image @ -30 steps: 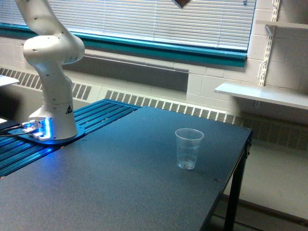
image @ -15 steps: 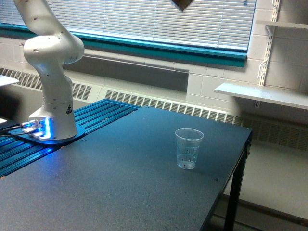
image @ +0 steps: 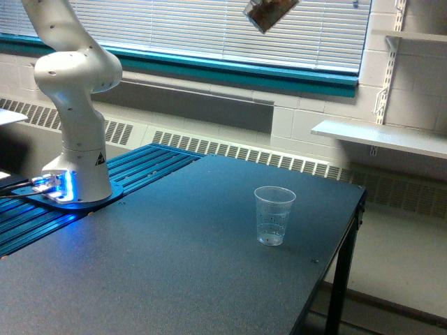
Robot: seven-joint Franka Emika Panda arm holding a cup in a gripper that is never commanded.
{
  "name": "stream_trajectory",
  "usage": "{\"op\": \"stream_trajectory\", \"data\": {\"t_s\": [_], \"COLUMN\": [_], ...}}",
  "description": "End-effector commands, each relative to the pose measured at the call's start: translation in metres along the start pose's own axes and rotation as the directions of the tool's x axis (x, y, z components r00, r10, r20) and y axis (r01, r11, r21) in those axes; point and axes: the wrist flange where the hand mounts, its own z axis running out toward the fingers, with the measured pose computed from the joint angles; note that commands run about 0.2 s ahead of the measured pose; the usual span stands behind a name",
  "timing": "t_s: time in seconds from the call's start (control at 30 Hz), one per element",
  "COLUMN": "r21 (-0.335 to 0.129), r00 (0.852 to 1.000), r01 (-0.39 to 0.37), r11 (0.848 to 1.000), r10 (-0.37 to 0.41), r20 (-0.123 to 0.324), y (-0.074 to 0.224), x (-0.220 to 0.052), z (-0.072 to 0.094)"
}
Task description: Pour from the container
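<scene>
Worktop [image: 174, 279], dark and matte, fills the lower frame. On it we log one small clear tapered cup [image: 274, 216] with printed marks, upright, at about 4 o'clock from centre, nothing standing near it. At 9 o'clock sits the white arm base [image: 77, 167], glowing blue at its foot, on a blue ribbed panel [image: 133, 171]. Window blinds [image: 209, 28] run along the top; a wall shelf [image: 380, 136] lies at 3 o'clock. The container [image: 269, 12], tilted, dark contents inside, hangs at 12 o'clock, cut by the frame edge, well above the cup. The claw is out of frame; we cannot tell its spread.
</scene>
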Motion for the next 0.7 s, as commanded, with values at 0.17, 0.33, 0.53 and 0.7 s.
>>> {"op": "stream_trajectory", "data": {"t_s": [0.17, 0.33, 0.53, 0.7], "r21": [0.002, -0.01, -0.027, -0.045], "r00": [0.996, 0.994, 0.991, 0.989], "r01": [0.056, 0.059, 0.059, 0.059], "r11": [0.998, 0.998, 0.998, 0.997], "r10": [-0.056, -0.058, -0.055, -0.052], "r20": [0.067, 0.095, 0.119, 0.136], "y": [-0.011, -0.012, -0.007, -0.001], "x": [-0.024, -0.032, -0.041, -0.049], "z": [0.034, 0.052, 0.07, 0.081]}}
